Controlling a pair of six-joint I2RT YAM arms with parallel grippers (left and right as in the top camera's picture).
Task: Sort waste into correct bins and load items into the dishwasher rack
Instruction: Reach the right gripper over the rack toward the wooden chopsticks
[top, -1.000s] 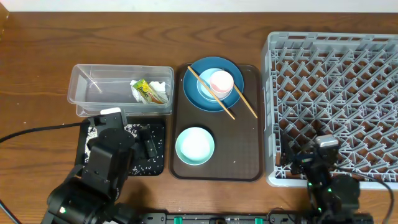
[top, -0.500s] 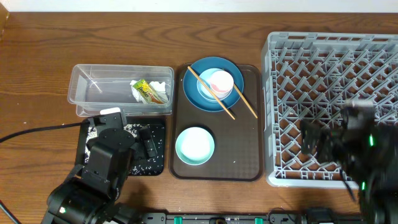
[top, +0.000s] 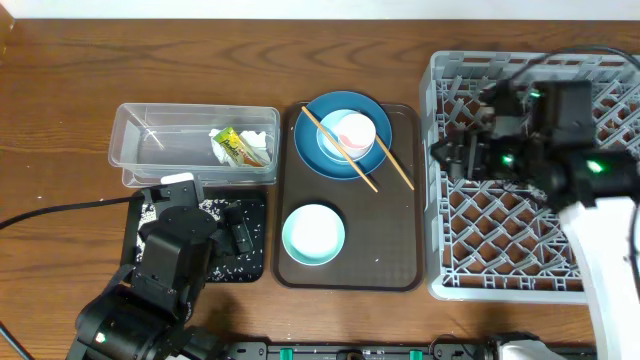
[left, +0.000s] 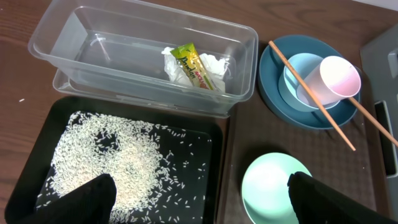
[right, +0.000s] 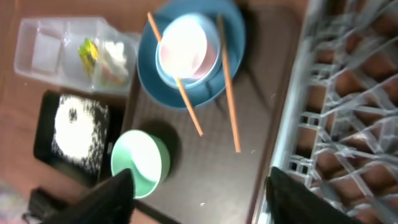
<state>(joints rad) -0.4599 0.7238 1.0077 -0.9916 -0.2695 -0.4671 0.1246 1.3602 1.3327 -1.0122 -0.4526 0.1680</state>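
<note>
The yellow-green wrapper (top: 236, 146) and white tissue (top: 257, 141) lie in the clear tub (top: 150, 135). Rice grains (left: 118, 162) cover the black tray (top: 250, 215). On the brown serving tray (top: 390, 235) the blue plate (top: 312, 140) holds the light-blue bowl (top: 328, 140), the pink-white cup (top: 356, 131) and chopsticks (top: 392, 160). The mint bowl (top: 313, 234) sits nearer. My left gripper (left: 199, 196) is open above the black tray's right edge. My right gripper (right: 199, 193) is open above the grey rack's (top: 560, 240) left edge.
The brown serving tray lies between the bins and the rack. The rack fills the right side of the wooden table (top: 300, 60). The clear tub overlaps the black tray's far edge. A black cable (top: 60, 208) runs along the left.
My right arm has swung up from the rack's near edge to its far left part, towards the plate. The left arm and all objects have stayed still.
</note>
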